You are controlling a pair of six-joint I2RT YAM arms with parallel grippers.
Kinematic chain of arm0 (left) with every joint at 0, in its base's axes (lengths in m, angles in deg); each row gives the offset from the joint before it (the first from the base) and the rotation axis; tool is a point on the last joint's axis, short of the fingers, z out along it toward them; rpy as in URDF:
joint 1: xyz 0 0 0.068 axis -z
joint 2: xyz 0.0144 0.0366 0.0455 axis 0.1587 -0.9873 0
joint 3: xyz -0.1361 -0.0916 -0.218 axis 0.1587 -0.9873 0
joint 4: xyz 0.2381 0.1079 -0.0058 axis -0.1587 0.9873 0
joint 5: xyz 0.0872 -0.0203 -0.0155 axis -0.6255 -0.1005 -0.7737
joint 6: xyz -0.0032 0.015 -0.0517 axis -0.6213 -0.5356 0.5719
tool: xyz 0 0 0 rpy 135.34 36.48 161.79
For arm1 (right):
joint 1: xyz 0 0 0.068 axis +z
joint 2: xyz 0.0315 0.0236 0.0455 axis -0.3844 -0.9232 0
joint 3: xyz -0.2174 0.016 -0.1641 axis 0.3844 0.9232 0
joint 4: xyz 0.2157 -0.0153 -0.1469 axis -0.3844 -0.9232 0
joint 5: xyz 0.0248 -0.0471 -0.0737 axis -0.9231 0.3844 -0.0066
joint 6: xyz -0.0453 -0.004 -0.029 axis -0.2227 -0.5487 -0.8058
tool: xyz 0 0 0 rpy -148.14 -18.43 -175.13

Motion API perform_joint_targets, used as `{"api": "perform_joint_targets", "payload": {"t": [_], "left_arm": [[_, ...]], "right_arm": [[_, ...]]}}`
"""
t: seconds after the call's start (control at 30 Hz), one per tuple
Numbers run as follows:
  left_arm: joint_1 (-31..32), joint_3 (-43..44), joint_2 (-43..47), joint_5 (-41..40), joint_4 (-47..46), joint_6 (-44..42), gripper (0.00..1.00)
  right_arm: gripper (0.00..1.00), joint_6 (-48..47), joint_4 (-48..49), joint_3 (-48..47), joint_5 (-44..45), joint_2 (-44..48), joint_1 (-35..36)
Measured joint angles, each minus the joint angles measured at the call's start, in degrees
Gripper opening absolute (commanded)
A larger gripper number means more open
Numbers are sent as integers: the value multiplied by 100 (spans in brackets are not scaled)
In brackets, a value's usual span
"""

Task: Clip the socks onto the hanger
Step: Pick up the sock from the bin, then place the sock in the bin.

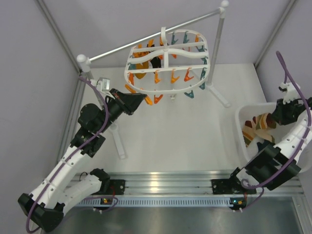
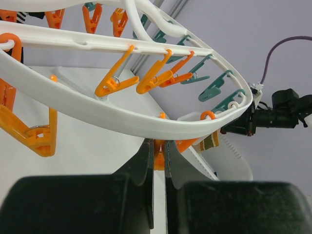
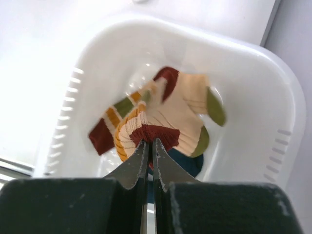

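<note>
— Your right pincer?
— Clamped on the striped sock, white basket all round it (pale table beyond).
— Your left pincer?
— My fingers are together; hanger just above, grey walls behind.

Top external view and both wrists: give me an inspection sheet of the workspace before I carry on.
Surface: white tabletop, glare at near edge.
Job's things: hanger hung from metal rail; striped sock and dark teal sock in white basket.
Clutter: nothing seen.
Grippers: left gripper nearly shut at an orange peg, grip unclear; right gripper shut on striped sock.
Cables: one purple cable per arm.
Surroundings: grey walls.
</note>
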Motion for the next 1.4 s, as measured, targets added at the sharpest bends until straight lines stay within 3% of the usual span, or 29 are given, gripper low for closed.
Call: {"api": "perform_joint_targets", "payload": {"t": [0.23, 0.47, 0.57, 0.77, 0.93, 1.03, 1.27, 1.4], "left_arm": [[0, 0, 87, -2, -2, 0, 0], [0, 0, 96, 2, -9, 0, 0], [0, 0, 96, 2, -11, 0, 0], [-7, -4, 101, 2, -11, 2, 0], [-9, -33, 127, -2, -17, 2, 0], [-9, -46, 131, -2, -20, 2, 0], [-9, -109, 136, -4, -61, 7, 0], [-9, -111, 131, -4, -63, 7, 0]], "right_arm": [[0, 1027, -367, -326, -1049, 365, -286], [0, 3407, -267, -828, -2452, 616, -398], [0, 4299, 35, -828, -2461, 964, -404], [0, 4610, 188, -1038, -1080, 1335, -531], [0, 4642, 282, -1287, -44, 1342, -1698], [0, 4651, 350, -1268, 461, 1456, -1858], [0, 4857, 1075, 459, 1486, 2319, -1738], [0, 5351, 1786, 1764, 2039, 2509, -1056]]}}
